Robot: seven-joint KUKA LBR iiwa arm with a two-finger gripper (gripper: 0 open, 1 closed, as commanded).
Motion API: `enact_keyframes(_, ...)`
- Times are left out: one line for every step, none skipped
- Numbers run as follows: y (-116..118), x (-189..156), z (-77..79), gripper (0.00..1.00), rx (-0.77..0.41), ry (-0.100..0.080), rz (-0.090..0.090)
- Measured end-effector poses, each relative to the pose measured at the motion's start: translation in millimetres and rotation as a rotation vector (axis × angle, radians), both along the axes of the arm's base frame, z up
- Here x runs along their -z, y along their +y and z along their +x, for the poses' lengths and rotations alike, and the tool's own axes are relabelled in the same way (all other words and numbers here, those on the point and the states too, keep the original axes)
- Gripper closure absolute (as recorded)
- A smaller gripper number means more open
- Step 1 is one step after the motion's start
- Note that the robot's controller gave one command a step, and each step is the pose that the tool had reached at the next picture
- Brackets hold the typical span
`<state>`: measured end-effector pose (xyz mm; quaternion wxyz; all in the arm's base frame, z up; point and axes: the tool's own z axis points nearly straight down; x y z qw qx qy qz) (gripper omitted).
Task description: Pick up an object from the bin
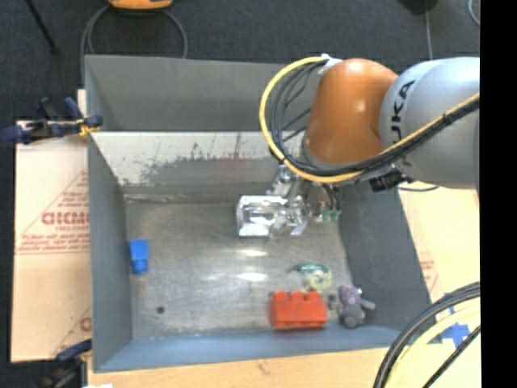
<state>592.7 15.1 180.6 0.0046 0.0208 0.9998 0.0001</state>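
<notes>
My gripper (265,217) hangs low over the bin floor, a little behind its middle, below the orange wrist cover. No thing shows under it or in it. The nearest loose thing is a small green and yellow piece (315,276) on the floor, to the front right of the gripper. An orange-red toy brick (298,309) with studs on top lies against the front wall. Just to its right, in the front right corner, is a small grey-purple figure (352,305).
A small blue block (139,256) lies alone by the left wall. The arm and its cables reach in over the bin's back right part.
</notes>
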Motion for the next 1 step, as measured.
enact_keyframes(38.8,-74.7,-15.7,1.00,-0.036,0.001,0.001)
